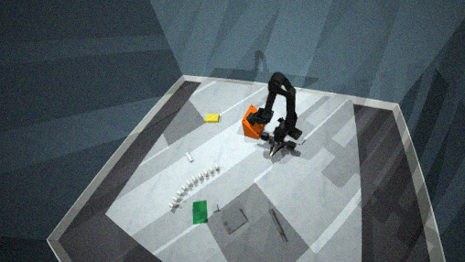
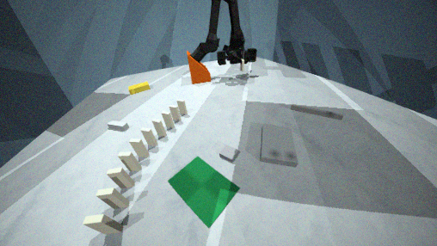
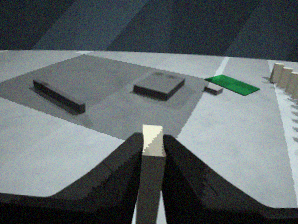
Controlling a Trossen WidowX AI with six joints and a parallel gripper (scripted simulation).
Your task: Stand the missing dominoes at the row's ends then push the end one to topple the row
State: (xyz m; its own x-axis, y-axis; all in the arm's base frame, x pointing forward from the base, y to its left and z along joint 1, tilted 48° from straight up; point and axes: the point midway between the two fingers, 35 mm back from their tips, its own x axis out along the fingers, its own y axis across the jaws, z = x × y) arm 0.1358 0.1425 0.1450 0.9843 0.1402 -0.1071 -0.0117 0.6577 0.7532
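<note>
A cream domino [image 1: 272, 154] [image 2: 243, 66] [image 3: 153, 132] is held between the fingers of my gripper [image 1: 274, 149] [image 2: 243, 60] [image 3: 151, 142], which is shut on it. It points roughly upright in the exterior view, above the table near the arm's base, well away from the row. Several cream dominoes stand in a curved row; its near end domino [image 1: 173, 205] [image 2: 101, 223] and far end domino [image 1: 217, 169] [image 2: 181, 107] are upright. Part of the row shows at the right edge of the wrist view. A pale, domino-sized block [image 1: 189, 157] [image 2: 118, 126] lies flat beside the row.
A green sheet [image 1: 200, 213] [image 2: 193, 183] [image 3: 236, 84] and a small grey block [image 1: 217, 208] [image 2: 229, 153] [image 3: 213, 89] lie near the row. A grey slab [image 1: 234, 221] [image 2: 278, 142] [image 3: 161, 84], a bar [image 1: 278, 224] [image 2: 316, 111] [image 3: 59, 97], a yellow block [image 1: 211, 118] [image 2: 138, 88] and an orange wedge [image 1: 250, 128] [image 2: 199, 72] are also there.
</note>
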